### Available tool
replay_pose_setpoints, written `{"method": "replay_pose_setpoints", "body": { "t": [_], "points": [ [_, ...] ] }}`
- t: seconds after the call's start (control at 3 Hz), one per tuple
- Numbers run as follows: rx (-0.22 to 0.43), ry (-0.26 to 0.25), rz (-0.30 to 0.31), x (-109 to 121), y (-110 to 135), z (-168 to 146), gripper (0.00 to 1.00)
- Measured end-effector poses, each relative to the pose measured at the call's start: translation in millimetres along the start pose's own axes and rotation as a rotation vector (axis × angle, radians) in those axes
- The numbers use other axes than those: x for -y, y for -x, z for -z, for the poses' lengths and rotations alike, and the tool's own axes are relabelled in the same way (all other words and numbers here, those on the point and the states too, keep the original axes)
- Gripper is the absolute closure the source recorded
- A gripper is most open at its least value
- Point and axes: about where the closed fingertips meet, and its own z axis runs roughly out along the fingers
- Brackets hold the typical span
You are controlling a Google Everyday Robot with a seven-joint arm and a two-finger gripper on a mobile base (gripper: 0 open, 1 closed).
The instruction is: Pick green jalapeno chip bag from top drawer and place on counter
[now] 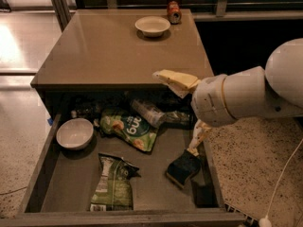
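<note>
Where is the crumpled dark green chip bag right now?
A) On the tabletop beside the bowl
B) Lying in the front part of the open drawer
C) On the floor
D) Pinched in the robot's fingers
B: the green jalapeno chip bag lies flat near the front of the top drawer, and the gripper hovers over the drawer's right side with its fingers spread and nothing in them.

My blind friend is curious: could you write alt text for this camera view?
A robot's open gripper hangs over the right side of the top drawer, which holds the green jalapeno chip bag, a brighter green bag and a white bowl. The counter above carries a second bowl.
</note>
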Motion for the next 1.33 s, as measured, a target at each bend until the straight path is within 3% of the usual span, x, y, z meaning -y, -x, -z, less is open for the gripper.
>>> {"method": "replay_pose_setpoints", "body": {
  "t": [0.33, 0.67, 1.0, 1.33],
  "points": [
    [-0.046, -0.041, 0.122, 4.1, 8.2, 1.4, 0.00],
    [-0.023, -0.049, 0.127, -2.9, 18.0, -5.9, 0.00],
    [0.046, -0.053, 0.121, -29.6, 39.8, -29.4, 0.00],
    [0.047, -0.052, 0.121, -29.9, 40.1, -29.7, 0.00]
  ]
}}
